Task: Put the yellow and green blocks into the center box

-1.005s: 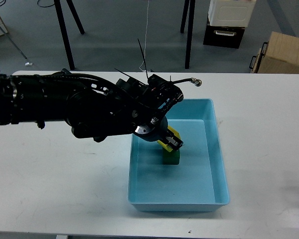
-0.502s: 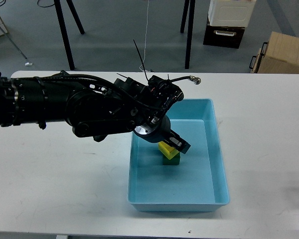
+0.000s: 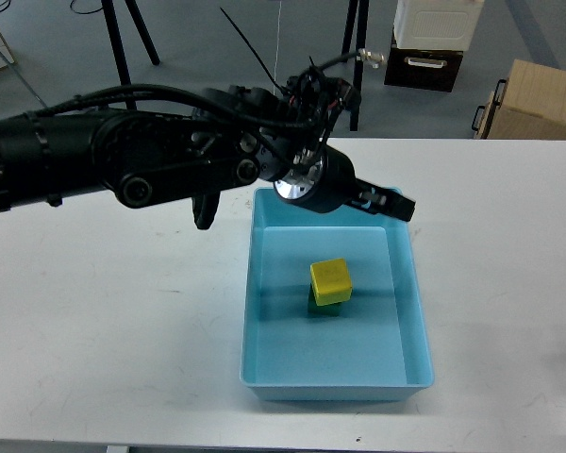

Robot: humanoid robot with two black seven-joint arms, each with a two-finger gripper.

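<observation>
A yellow block (image 3: 331, 280) sits on top of a green block (image 3: 319, 308) inside the light blue box (image 3: 417, 311) at the table's centre. Only the green block's lower edge shows under the yellow one. My left gripper (image 3: 389, 203) is raised above the box's far rim, pointing right. It is empty, its fingers look open, and it is well clear of the blocks. My right gripper is out of view.
The white table (image 3: 113, 330) stretches to both sides of the box. My thick left arm (image 3: 123, 165) spans the table's far left half. Behind the table are a cardboard box (image 3: 538, 99), a white and black cabinet (image 3: 434, 38) and black stand legs (image 3: 123, 66).
My left gripper let go of the yellow block on the green block, then rose and swung up and right to the box's far rim. The blocks stay stacked.
</observation>
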